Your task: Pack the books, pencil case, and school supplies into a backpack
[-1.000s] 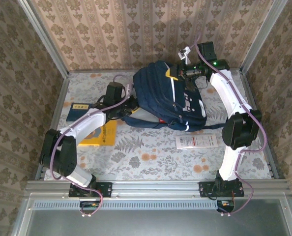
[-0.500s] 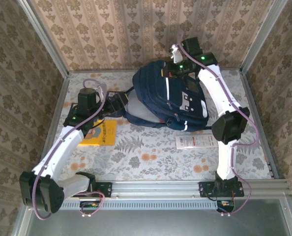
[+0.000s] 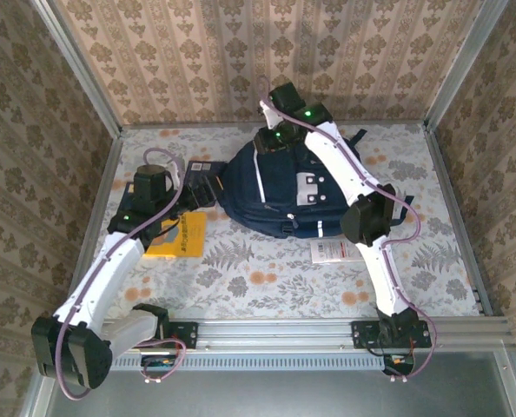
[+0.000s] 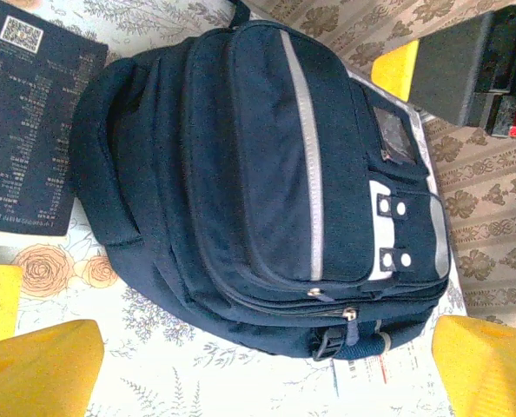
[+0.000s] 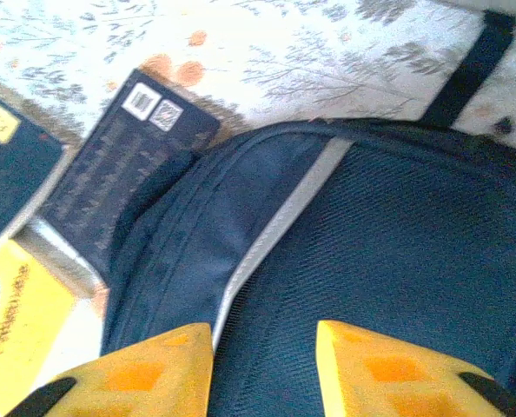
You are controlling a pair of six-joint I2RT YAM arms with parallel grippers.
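The navy backpack lies flat mid-table, its front with white stripe and grey patches facing up. My right gripper is over its far top end, open, with the fingers either side of the white stripe. To the backpack's left my left gripper hangs wide open and empty. The dark navy book lies against the backpack's left side, partly under it. Beside it are the blue book with a yellow label and the orange-yellow book. A white packet with red print lies at the backpack's near edge.
Patterned walls and a metal frame close in the table on three sides. Open floral tabletop stretches along the near side. The backpack's dark strap trails toward the back wall.
The right gripper has swept left across the backpack's far end, and the backpack has slid and turned leftward with it. The left arm drew back to the left earlier and now holds still.
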